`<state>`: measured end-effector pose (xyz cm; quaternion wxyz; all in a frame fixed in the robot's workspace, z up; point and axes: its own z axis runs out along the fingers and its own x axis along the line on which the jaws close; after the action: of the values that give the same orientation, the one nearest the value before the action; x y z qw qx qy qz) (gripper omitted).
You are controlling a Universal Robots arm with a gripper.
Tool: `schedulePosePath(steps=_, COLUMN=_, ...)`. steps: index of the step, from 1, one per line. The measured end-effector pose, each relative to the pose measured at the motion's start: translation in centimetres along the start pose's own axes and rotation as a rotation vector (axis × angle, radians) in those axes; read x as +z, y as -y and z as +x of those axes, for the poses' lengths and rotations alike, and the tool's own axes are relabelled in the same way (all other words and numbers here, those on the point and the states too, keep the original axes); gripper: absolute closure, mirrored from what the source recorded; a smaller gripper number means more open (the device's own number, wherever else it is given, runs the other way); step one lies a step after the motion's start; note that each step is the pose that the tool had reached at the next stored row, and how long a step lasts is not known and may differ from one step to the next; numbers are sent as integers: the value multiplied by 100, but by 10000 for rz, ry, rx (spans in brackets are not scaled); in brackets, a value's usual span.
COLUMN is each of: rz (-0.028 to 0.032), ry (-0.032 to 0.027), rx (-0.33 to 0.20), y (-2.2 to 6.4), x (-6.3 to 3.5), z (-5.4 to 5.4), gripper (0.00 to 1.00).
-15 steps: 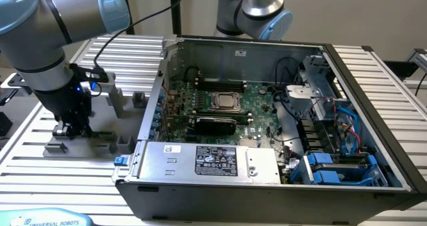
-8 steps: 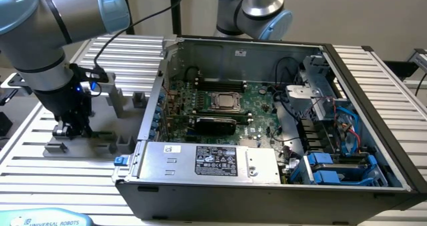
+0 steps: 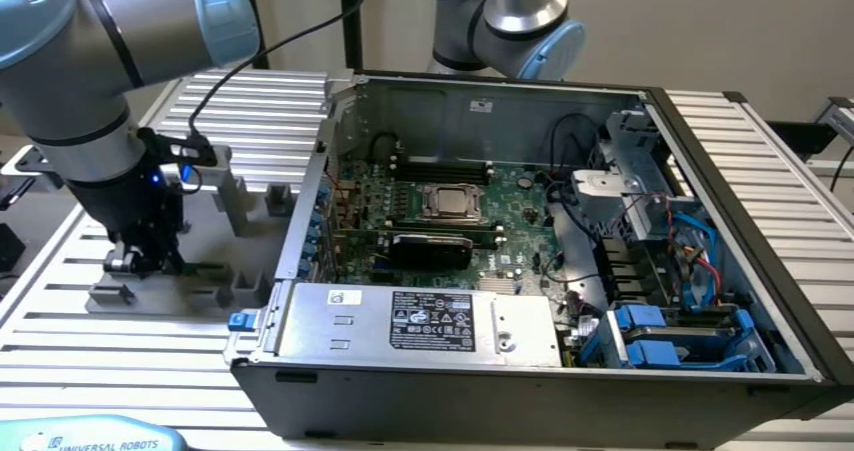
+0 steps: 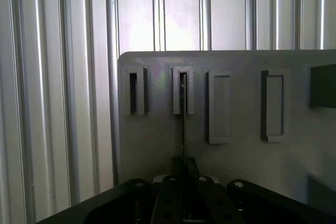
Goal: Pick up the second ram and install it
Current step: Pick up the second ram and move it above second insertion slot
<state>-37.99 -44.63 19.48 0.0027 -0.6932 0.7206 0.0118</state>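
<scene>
The long, thin, dark-green memory stick, the second ram [image 4: 182, 124], stands on its edge in the grey plastic fixture plate [image 4: 157, 140]. One end sits in a slotted grey post [image 4: 183, 90], the second post from the plate edge that borders the bare slats. The wrist view shows the stick edge-on as a thin dark line running from that post to the arm's black gripper [image 4: 184, 170].

The fingers are drawn in narrow, one on each flat face of the stick, and they look clamped on it, not spread. The neighbouring slotted post [image 4: 136, 92], nearer the plate's edge, holds nothing that can be made out.

In the exterior view the gripper [image 3: 142, 261] is down on the fixture [image 3: 200, 296]. The fixture lies toward the exterior view's left edge of the ribbed aluminium worktop [image 3: 134, 371]. The open dark-grey computer case [image 3: 534, 396] is just beside it, with the green motherboard [image 3: 501, 206] exposed inside.

The stick is probably light and stiff along its length, but thin enough to crack or flex if twisted in its slot. Its faces carry small chips and one long edge carries contacts. A grip on the flat faces near the middle of the free long edge looks the safest hold, and that appears to be where the fingers sit.
</scene>
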Motion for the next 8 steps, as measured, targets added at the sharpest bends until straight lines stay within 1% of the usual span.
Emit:
schedulePosePath(steps=6, rz=0, ry=0, rx=3, y=-3, x=0, z=1, gripper=87)
schedulePosePath(steps=8, rz=0, ry=0, rx=4, y=-4, x=-14, z=1, gripper=87)
